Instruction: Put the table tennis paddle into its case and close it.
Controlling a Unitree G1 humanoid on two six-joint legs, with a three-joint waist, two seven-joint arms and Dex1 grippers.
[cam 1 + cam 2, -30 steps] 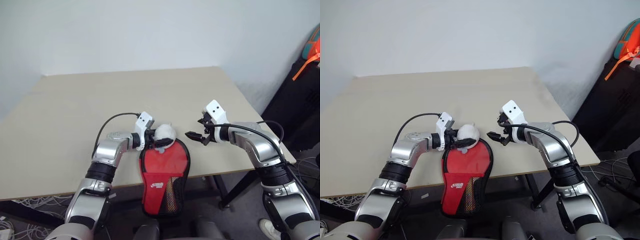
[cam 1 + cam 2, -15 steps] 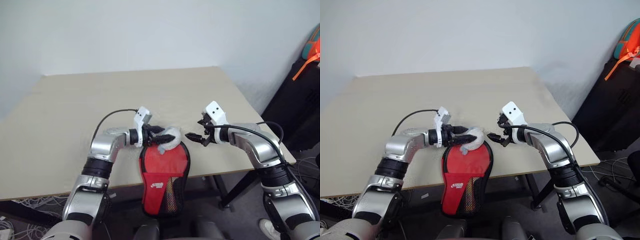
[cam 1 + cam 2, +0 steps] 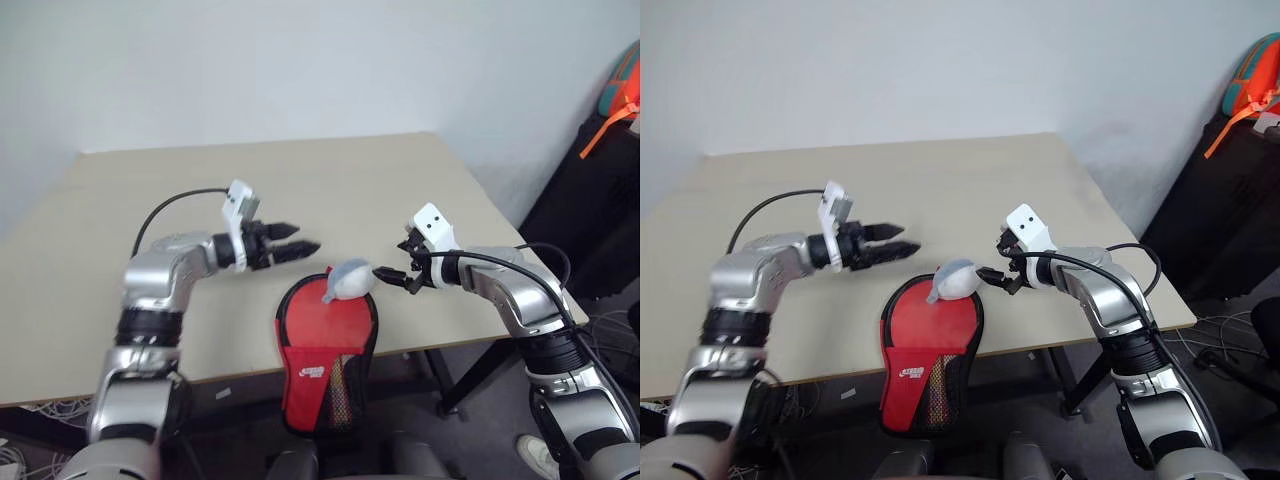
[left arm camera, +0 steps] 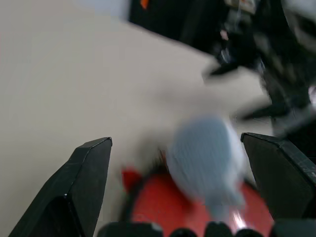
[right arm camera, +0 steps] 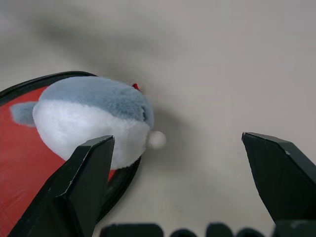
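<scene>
The black fabric paddle-shaped zip case [image 3: 328, 352] lies at the near edge of the beige surface [image 3: 200, 190], its handle end with red logo panel and mesh pocket overhanging. The red round face is the case's own cover, so whether the table tennis paddle is inside cannot be seen; closure of the zip cannot be confirmed.

Obstruction: 1 grey-and-white plush ball-shaped toy [image 3: 348, 279] rests on the round end of the case.

Left gripper [image 3: 298, 240]: fingers spread, holding nothing, above the surface and apart from the case. Right gripper [image 3: 390, 277]: fingers spread, holding nothing, just beside the toy.

Risks:
- Any push toward the edge may tip the overhanging case off.
- Nudging the toy may roll it off.
- Zipping under the toy may snag.
</scene>
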